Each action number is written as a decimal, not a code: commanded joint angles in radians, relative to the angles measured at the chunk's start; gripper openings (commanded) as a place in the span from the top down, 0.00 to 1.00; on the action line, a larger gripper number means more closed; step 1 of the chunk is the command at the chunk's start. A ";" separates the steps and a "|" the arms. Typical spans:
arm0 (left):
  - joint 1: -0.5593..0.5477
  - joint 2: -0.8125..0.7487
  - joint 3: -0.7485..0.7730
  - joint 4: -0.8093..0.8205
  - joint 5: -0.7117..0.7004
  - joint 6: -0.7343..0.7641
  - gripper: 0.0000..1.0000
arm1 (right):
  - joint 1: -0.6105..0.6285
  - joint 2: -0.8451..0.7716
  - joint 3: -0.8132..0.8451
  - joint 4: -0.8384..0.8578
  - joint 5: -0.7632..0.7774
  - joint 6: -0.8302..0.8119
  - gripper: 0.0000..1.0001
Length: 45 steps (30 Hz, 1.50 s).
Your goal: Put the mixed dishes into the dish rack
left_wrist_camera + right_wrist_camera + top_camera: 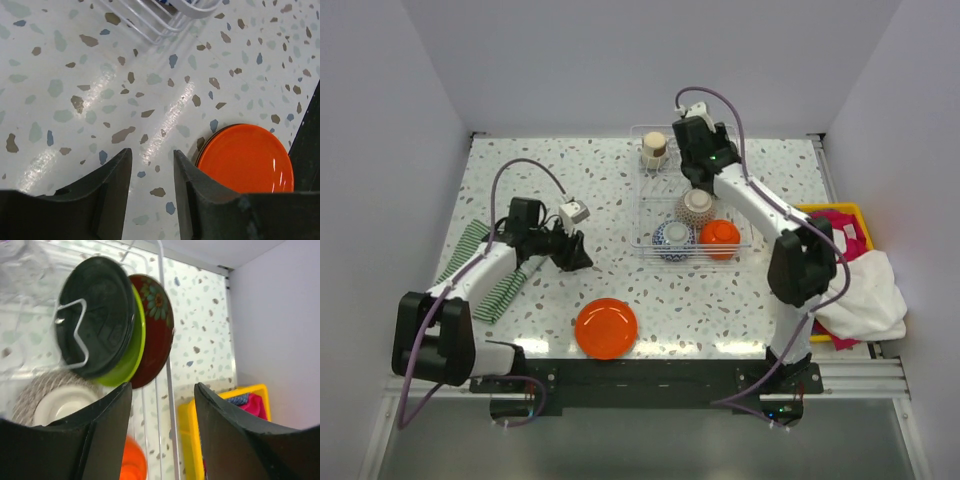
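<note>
The dish rack (642, 190) stands at the back middle of the table. In the right wrist view a black plate (95, 315), a lime green plate (134, 352) and a dark red flowered plate (157, 325) stand upright in it, side by side. My right gripper (162, 390) hangs open just above them, holding nothing. The rack also holds a beige cup (654, 148), a ribbed beige bowl (697, 207), a blue-white bowl (673, 240) and an orange bowl (720, 238). An orange plate (606, 328) lies on the table near the front. My left gripper (150, 155) is open and empty, low over the table just behind that plate (247, 157).
A green-white striped cloth (485, 265) lies under the left arm. A yellow bin (840, 215) of coloured cloths sits right of the rack, and a white cloth (865, 295) spills over its front. The rack's near corner (150, 20) shows ahead of the left gripper.
</note>
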 commanded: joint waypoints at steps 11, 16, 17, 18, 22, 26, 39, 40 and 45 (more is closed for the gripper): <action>-0.054 -0.073 0.057 -0.552 -0.016 0.807 0.98 | 0.234 -0.652 -0.706 0.125 -0.960 0.307 0.46; -0.054 -0.084 -0.006 -0.644 -0.090 0.992 1.00 | 0.269 -0.612 -0.830 0.281 -1.134 0.461 0.49; -0.054 -0.087 -0.018 -0.646 -0.096 1.017 1.00 | 0.310 -0.612 -0.876 0.310 -1.131 0.478 0.48; -0.054 -0.087 -0.038 -0.640 -0.098 1.020 1.00 | 0.331 -0.610 -0.895 0.352 -1.121 0.508 0.47; -0.056 -0.081 -0.062 -0.606 -0.087 1.014 1.00 | 0.420 -0.595 -0.985 0.412 -1.072 0.605 0.46; -0.056 -0.095 -0.081 -0.516 -0.082 0.898 1.00 | 0.510 -0.560 -1.019 0.449 -0.980 0.685 0.42; 0.018 -0.329 -0.151 -0.276 -0.197 0.468 0.65 | 0.559 -0.351 -0.906 0.355 -0.796 0.838 0.53; 0.022 -0.349 -0.156 -0.279 -0.202 0.468 0.65 | 0.564 -0.336 -0.884 0.341 -0.785 0.837 0.55; 0.025 -0.395 -0.173 -0.284 -0.217 0.469 0.65 | 0.570 -0.328 -0.838 0.248 -0.718 0.785 0.73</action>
